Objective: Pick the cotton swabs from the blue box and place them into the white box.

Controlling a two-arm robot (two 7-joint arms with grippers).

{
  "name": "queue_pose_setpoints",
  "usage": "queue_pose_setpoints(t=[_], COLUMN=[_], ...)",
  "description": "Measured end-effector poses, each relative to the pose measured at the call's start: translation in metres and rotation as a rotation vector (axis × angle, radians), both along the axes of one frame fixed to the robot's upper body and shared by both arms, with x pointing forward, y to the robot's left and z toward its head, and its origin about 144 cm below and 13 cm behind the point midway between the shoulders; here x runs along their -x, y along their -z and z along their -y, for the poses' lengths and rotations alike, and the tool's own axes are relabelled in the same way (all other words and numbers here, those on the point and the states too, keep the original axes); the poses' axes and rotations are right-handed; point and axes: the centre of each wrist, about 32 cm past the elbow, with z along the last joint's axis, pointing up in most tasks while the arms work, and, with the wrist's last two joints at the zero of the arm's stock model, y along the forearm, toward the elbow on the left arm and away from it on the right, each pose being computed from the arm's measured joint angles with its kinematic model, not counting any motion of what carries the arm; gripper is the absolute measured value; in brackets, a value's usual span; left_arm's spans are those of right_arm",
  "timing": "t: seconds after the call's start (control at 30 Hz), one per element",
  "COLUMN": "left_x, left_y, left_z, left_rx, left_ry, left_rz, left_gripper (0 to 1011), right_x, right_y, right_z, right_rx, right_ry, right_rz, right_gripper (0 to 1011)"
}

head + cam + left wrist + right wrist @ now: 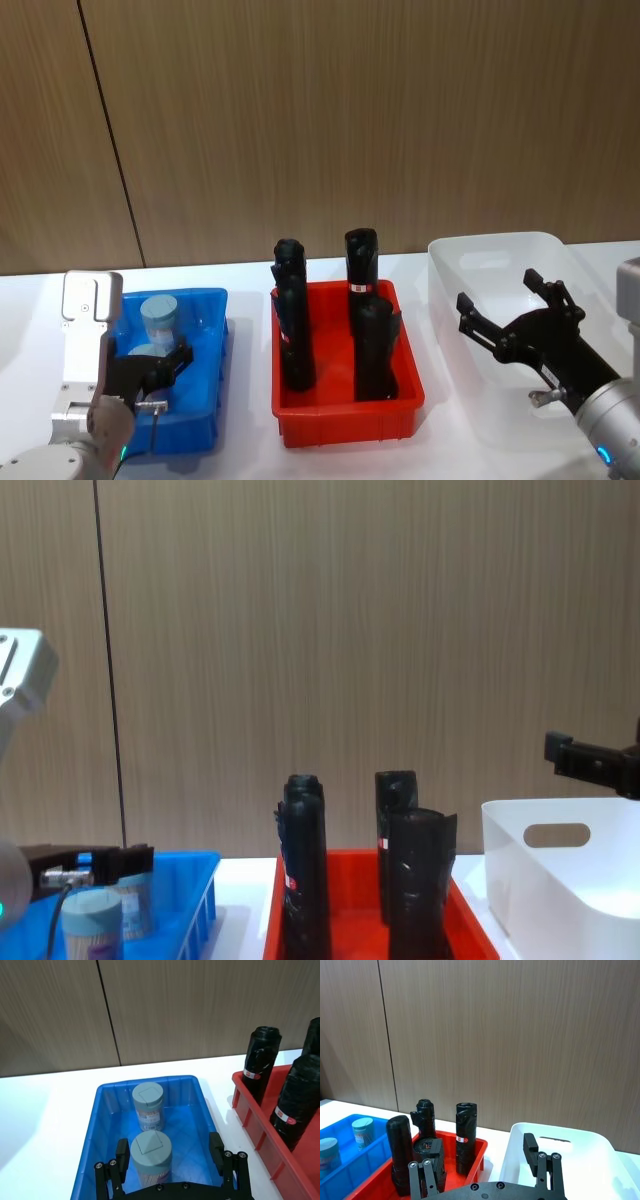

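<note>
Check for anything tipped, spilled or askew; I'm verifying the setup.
Nothing stands out. Both cotton swab jars stand upright in the blue box, the left gripper open either side of the nearer one. The black wrapped cylinders stand in the red bin. The right gripper hangs open over the white box.

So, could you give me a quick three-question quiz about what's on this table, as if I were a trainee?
1. True or false: the red bin sits between the blue box and the white box.
2. How many swab jars stand in the blue box?
3. The right gripper hangs open over: A) the blue box, B) the red bin, C) the white box.
Key: 1 true; 2 two; 3 C.
</note>
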Motion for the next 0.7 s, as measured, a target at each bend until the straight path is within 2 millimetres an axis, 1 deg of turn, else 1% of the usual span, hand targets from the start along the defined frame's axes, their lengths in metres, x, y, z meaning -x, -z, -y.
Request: queue_pose_setpoints(t=[0.7], left_x=[-0.016], left_y=[0.006], left_z=[-0.015], left_rx=[0.037], left_ry=[-0.052], left_rz=[-0.084], left_gripper=[1004], right_x=[0.000], right_y=[0.000], right_z=[0.000], right_rx=[0.000], right_ry=[0.000], right_rz=[0.000], right_gripper=[1002])
